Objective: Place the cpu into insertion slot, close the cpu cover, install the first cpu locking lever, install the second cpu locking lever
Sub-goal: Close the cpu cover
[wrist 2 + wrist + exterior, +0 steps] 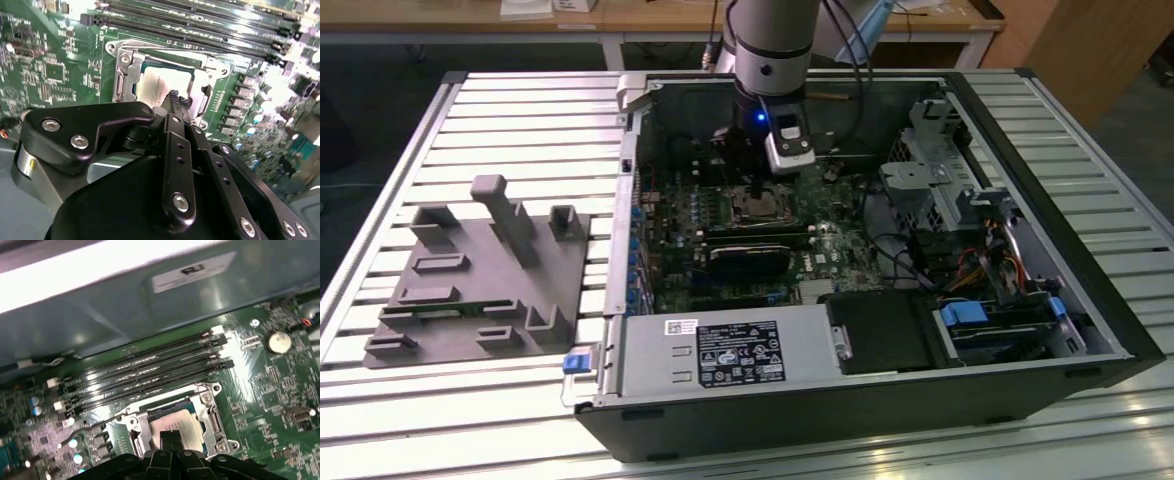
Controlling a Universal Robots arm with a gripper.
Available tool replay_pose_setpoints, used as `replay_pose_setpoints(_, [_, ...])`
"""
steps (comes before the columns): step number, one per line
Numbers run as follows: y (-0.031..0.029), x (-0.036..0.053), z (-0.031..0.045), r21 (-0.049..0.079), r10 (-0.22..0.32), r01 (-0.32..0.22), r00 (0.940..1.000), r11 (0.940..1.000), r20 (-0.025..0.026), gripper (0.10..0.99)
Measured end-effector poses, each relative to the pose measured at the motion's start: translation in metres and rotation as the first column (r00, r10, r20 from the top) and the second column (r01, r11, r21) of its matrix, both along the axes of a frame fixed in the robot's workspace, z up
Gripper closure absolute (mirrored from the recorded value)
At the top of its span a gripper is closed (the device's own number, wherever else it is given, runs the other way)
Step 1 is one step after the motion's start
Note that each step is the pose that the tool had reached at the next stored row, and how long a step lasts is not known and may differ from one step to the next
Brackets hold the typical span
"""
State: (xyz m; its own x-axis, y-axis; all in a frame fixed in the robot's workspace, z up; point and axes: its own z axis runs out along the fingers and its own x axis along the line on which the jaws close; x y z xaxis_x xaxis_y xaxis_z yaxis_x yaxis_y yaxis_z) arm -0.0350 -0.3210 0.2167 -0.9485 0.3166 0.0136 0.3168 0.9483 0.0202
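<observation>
The cpu (160,82) (182,422) shows its silvery-grey top and lies flat in the insertion slot (125,75) (212,412) (757,207) in the middle of the green motherboard. A metal cover frame lies around it. A thin metal lever (95,427) runs out beside the slot. My gripper (176,99) (171,436) (755,190) reaches straight down inside the open computer case. Its black fingertips are shut together just over the cpu's top, with nothing seen between them. I cannot tell whether they touch it.
Long black memory slots (150,365) (200,25) run close beside the socket, with the case wall (150,315) behind them. A black module (747,260), the power supply (720,350) and drive cages (947,180) crowd the case. A grey pegged fixture (480,270) stands at the exterior view's left.
</observation>
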Motion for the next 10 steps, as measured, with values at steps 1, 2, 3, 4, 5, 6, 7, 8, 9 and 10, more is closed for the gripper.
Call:
replay_pose_setpoints(1, [0.0, 0.0, 0.0, 0.0, 0.018, -0.018, 0.9998, 0.9998, 0.0, 0.98])
replay_pose_setpoints(2, [0.0, 0.0, -0.0001, 0.0, 0.037, -0.037, 0.9993, 0.9993, 0.0, 0.98])
replay_pose_setpoints(3, [0.0, 0.0, -0.0001, 0.0, 0.055, -0.055, 0.9985, 0.9985, 0.0, 0.98])
replay_pose_setpoints(4, [0.0, 0.0, -0.0002, 0.0, 0.072, -0.072, 0.9974, 0.9974, 0.0, 0.98])
replay_pose_setpoints(5, [0.0, 0.0, -0.0002, 0.0, 0.09, -0.09, 0.9959, 0.9959, 0.0, 0.98])
replay_pose_setpoints(6, [0.0, 0.0, -0.0003, 0.0, 0.108, -0.108, 0.9941, 0.9941, 0.0, 0.98])
replay_pose_setpoints(7, [0.0, 0.0, -0.0003, 0.0, 0.126, -0.126, 0.992, 0.992, 0.0, 0.98])
replay_pose_setpoints(8, [0.0, 0.0, -0.0003, 0.0, 0.145, -0.145, 0.9894, 0.9894, 0.0, 0.98])
replay_pose_setpoints(9, [0.0, 0.0, -0.0004, 0.0, 0.163, -0.163, 0.9867, 0.9867, 0.0001, 0.98])
replay_pose_setpoints(10, [0.0, 0.0, -0.0004, 0.0, 0.181, -0.181, 0.9835, 0.9835, 0.0, 0.98])
